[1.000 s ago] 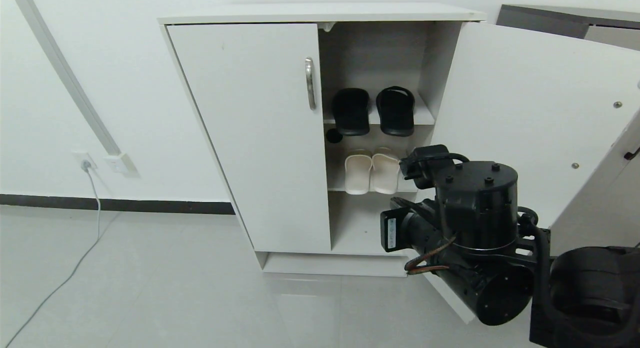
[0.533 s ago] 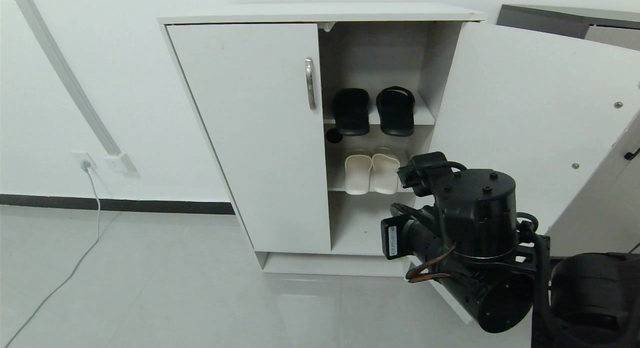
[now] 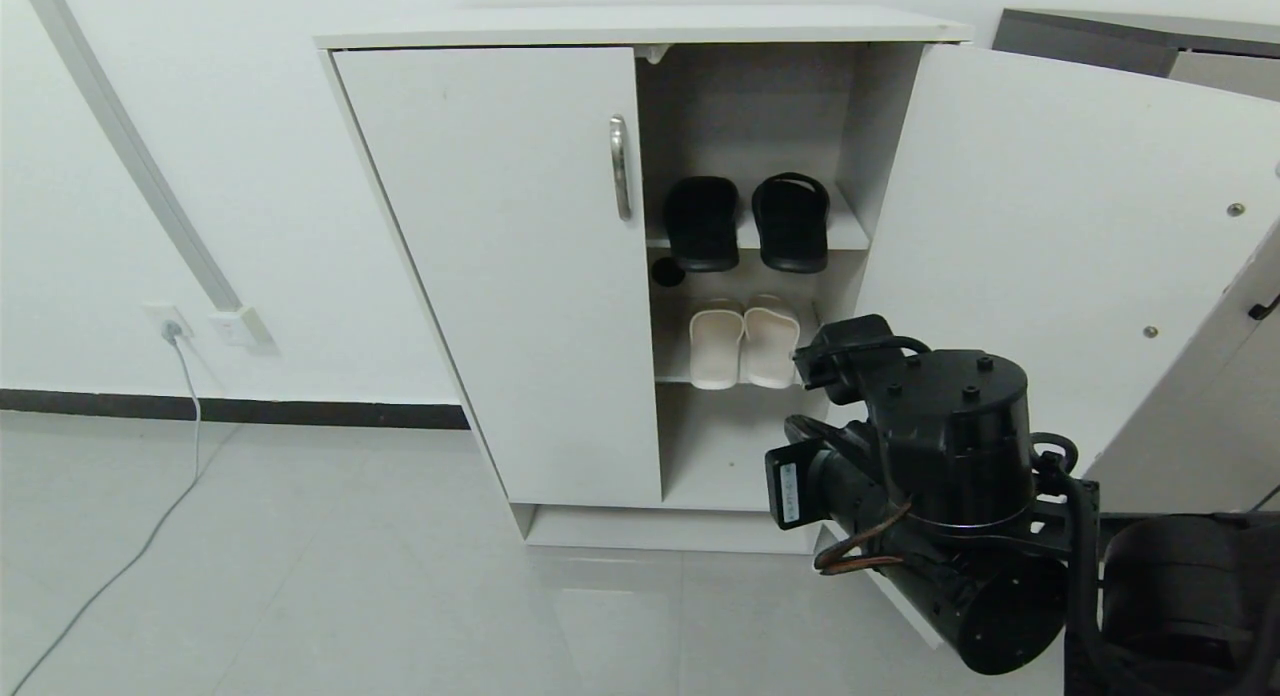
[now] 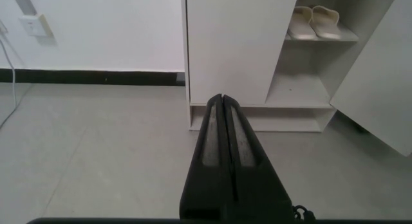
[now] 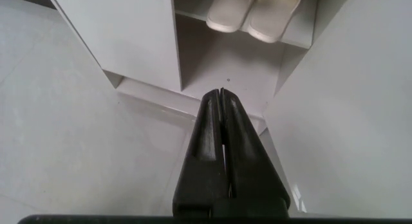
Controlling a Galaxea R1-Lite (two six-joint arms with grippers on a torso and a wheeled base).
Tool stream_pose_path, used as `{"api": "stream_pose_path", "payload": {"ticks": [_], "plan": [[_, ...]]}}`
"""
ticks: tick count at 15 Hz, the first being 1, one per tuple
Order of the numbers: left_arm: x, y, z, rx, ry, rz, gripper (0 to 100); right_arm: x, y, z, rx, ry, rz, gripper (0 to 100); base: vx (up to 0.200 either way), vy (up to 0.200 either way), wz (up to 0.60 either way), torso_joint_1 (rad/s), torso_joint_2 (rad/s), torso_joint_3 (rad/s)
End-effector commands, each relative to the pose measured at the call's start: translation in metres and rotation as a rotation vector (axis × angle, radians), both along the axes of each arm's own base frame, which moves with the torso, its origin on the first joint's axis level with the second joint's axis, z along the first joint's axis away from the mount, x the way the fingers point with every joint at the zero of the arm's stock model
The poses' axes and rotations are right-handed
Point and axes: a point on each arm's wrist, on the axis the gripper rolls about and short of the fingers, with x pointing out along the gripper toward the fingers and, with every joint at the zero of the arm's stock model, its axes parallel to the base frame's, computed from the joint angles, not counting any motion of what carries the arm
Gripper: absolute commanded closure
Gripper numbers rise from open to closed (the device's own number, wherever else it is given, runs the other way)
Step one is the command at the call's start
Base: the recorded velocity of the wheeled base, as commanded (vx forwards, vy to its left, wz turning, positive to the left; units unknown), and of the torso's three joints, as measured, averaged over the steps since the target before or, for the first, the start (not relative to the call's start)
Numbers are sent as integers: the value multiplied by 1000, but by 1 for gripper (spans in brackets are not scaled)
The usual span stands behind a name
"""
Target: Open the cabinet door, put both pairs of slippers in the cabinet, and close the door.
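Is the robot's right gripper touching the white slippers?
Apart. The right wrist view shows bare shelf between the right gripper and the white slippers.

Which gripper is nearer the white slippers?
Right. The right gripper hangs close below the white slippers, by the cabinet base; the left gripper is farther back over the floor.

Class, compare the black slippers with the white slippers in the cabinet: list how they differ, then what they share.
Colour: the black slippers are dark, the white slippers pale cream.
Place: the black slippers sit on the upper shelf, the white slippers on the shelf below.
Spacing: the black slippers stand apart with a gap; the white slippers lie close together.
Shared: both pairs are inside the cabinet, in its open half.
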Motion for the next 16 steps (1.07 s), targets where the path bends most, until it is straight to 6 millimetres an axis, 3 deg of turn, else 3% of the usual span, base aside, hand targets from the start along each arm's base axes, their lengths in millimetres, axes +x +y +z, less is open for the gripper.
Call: {"api": "stream_pose_path", "payload": {"ticks": [1, 4, 8, 16], "plan": [[0, 0, 0, 0, 1, 1, 100, 0, 0, -1, -1, 1, -2, 100, 0, 0, 0, 0, 0, 0], [0, 0, 0, 0, 1, 2, 100, 0, 0, -1, -2, 1, 0, 100, 0, 0, 0, 0, 0, 0], [0, 0, 0, 0, 1, 1, 100, 0, 0, -1, -2, 1, -2, 100, 0, 0, 0, 16, -199, -293], [0, 0, 0, 0, 1, 1, 100, 0, 0, -2, -8, 3, -3, 100, 0, 0, 0, 88, -496, -350]]}}
